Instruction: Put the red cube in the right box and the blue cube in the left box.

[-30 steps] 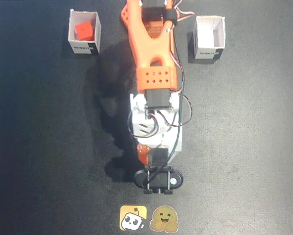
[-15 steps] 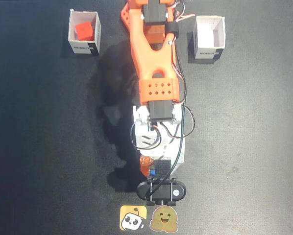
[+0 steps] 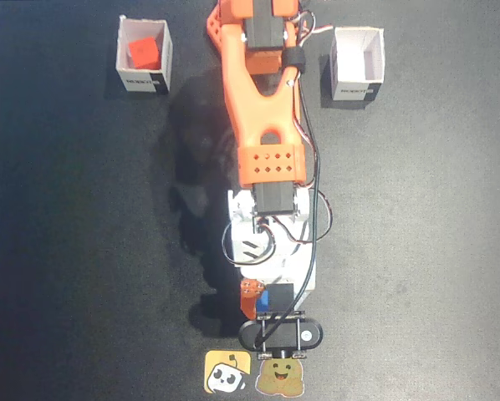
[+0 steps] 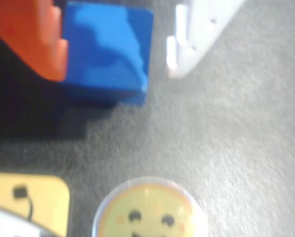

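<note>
Black mat (image 3: pixel 66 251), yellow square sticker (image 3: pixel 227 371), round smiley sticker (image 3: pixel 282 377)

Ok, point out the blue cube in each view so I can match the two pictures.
Fixed view: the blue cube sits low in the centre, under the arm's tip, between the pincer's orange and white fingers.
Wrist view: the blue cube fills the upper left, against the orange finger.
Shared landmark: the round smiley sticker, just below the cube in both.

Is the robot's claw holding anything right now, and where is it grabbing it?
Not yet. The blue cube sits between the gripper fingers: the orange one touches its left side, the white one stands apart from its right.
</note>
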### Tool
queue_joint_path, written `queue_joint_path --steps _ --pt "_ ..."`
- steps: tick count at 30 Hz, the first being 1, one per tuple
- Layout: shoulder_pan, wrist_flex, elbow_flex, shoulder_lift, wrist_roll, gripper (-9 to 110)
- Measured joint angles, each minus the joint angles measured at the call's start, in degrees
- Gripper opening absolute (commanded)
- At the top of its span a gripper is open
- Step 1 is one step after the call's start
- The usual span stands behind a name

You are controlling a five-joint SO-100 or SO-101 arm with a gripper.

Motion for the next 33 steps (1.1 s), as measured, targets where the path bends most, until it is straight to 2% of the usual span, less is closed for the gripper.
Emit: queue_joint_path --steps 22,33 --pt "0.1 -5.9 5.6 0.0 -0.7 22" --pt "0.1 -8.5 8.3 0.0 -0.6 16"
